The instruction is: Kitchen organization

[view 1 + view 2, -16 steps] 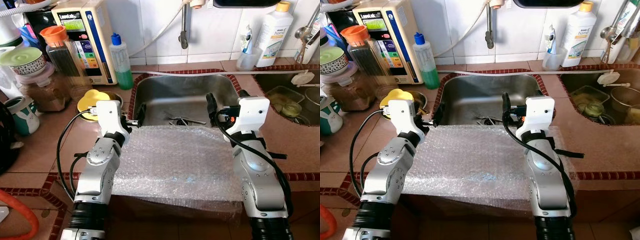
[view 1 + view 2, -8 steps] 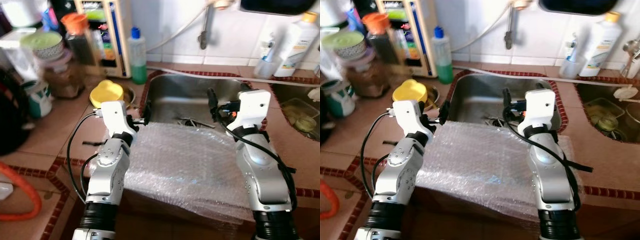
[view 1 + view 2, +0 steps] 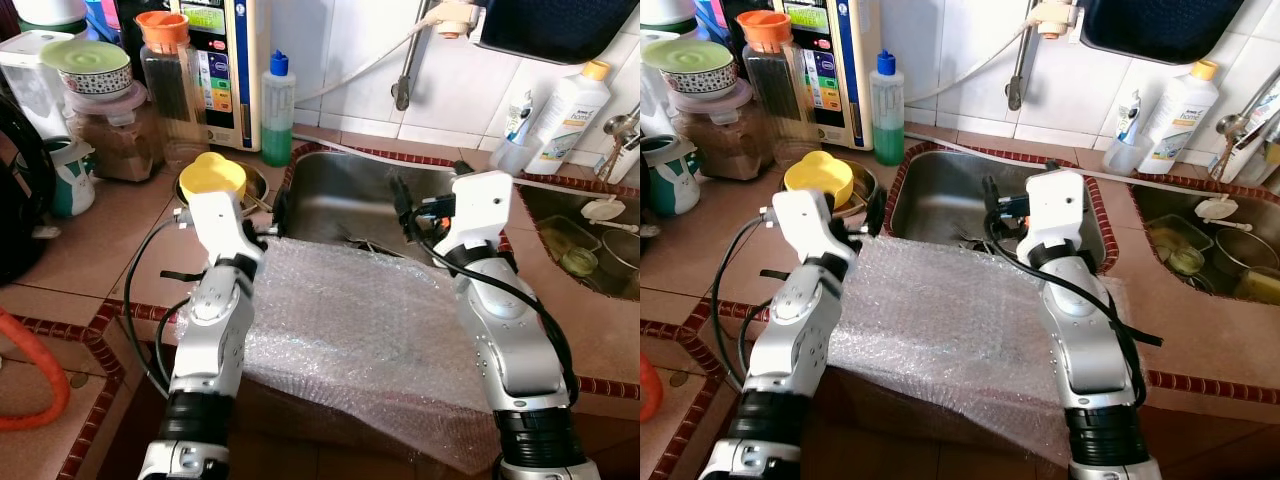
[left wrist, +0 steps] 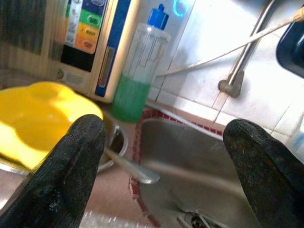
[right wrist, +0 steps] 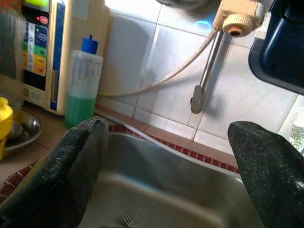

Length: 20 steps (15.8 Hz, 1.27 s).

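Terracotta-tiled counter (image 3: pixel 90 240) bears bubble wrap (image 3: pixel 350 320) beside steel sink (image 3: pixel 340 190); both grippers gape.

Before me: terracotta-tiled countertop (image 3: pixel 95 235) w/ dark red patterned edging (image 3: pixel 60 330), a stainless sink basin (image 3: pixel 940 195) sunk into it. White tiled wall (image 3: pixel 340 45) behind, daylight bright on the tiles. Metal faucet pipe (image 3: pixel 1017 75) hangs down the wall, white hose (image 5: pixel 164 76) trailing from it. A 2nd sink (image 3: pixel 590 235) sits to my right. Dark cabinet front (image 3: pixel 900 440) below the counter edge, in shade.
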{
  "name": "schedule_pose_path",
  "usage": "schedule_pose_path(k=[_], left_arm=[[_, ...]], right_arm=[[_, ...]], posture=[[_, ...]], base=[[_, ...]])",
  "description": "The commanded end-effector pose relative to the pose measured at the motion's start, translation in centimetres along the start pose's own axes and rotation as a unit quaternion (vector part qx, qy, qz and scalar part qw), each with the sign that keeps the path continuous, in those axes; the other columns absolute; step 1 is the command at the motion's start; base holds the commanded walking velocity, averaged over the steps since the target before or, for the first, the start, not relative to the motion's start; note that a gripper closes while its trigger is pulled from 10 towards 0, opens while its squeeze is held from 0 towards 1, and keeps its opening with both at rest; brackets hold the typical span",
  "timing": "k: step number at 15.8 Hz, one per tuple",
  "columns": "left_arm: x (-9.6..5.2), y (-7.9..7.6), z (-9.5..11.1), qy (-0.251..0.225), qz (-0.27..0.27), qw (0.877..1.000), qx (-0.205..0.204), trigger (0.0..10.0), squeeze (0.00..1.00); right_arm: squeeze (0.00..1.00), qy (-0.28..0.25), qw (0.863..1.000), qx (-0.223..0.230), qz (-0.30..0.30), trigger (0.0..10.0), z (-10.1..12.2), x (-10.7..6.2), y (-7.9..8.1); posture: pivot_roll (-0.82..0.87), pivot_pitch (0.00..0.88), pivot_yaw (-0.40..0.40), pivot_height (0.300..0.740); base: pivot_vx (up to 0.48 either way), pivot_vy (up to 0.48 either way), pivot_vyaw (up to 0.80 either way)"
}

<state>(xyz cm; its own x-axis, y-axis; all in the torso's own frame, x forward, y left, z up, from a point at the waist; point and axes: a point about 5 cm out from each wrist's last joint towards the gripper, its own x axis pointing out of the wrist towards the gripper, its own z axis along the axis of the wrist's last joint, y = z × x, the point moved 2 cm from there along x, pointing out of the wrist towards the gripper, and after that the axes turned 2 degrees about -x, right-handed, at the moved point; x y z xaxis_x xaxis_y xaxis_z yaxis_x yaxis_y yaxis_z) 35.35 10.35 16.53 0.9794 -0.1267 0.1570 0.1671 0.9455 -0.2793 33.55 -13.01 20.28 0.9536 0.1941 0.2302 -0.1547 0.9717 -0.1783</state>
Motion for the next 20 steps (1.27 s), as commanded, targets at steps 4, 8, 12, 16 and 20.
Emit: schedule_pose_path(k=[4, 8, 12, 16, 20], left_arm=[[0.1, -0.1, -0.6, 0.006, -0.006, 1.000, 0.005, 10.0, 0.00], [-0.2, 1.0, -1.1, 0.018, 0.007, 1.000, 0.005, 10.0, 0.00], [0.7, 0.4, -0.4, 0.004, -0.012, 0.999, 0.045, 10.0, 0.00], [1.1, -0.2, -1.0, 0.016, -0.046, 0.997, 0.056, 10.0, 0.00], [1.2, -1.6, -1.7, 0.019, -0.056, 0.998, 0.037, 10.0, 0.00]], right_arm=[[0.00, 0.004, 0.999, -0.014, -0.029, 10.0, -0.5, 0.4, -1.2], [0.00, -0.009, 0.997, -0.003, -0.072, 10.0, -0.9, 0.5, -2.7], [0.00, -0.009, 0.995, 0.026, -0.092, 10.0, -1.5, 0.6, -3.3], [0.00, 0.001, 0.993, 0.041, -0.108, 10.0, -1.8, -0.4, -2.5], [0.00, 0.006, 0.994, 0.026, -0.110, 10.0, -2.1, -1.9, -2.9]], posture=[[-0.05, 0.005, -0.033, 0.740], [-0.04, 0.020, 0.035, 0.740], [-0.03, 0.010, 0.057, 0.740], [-0.09, 0.001, 0.066, 0.740], [-0.13, 0.027, 0.077, 0.740]], base=[[0.000, 0.000, 0.00], [0.000, 0.000, 0.00], [0.000, 0.000, 0.00], [0.000, 0.000, -0.20], [0.000, 0.000, 0.00]])
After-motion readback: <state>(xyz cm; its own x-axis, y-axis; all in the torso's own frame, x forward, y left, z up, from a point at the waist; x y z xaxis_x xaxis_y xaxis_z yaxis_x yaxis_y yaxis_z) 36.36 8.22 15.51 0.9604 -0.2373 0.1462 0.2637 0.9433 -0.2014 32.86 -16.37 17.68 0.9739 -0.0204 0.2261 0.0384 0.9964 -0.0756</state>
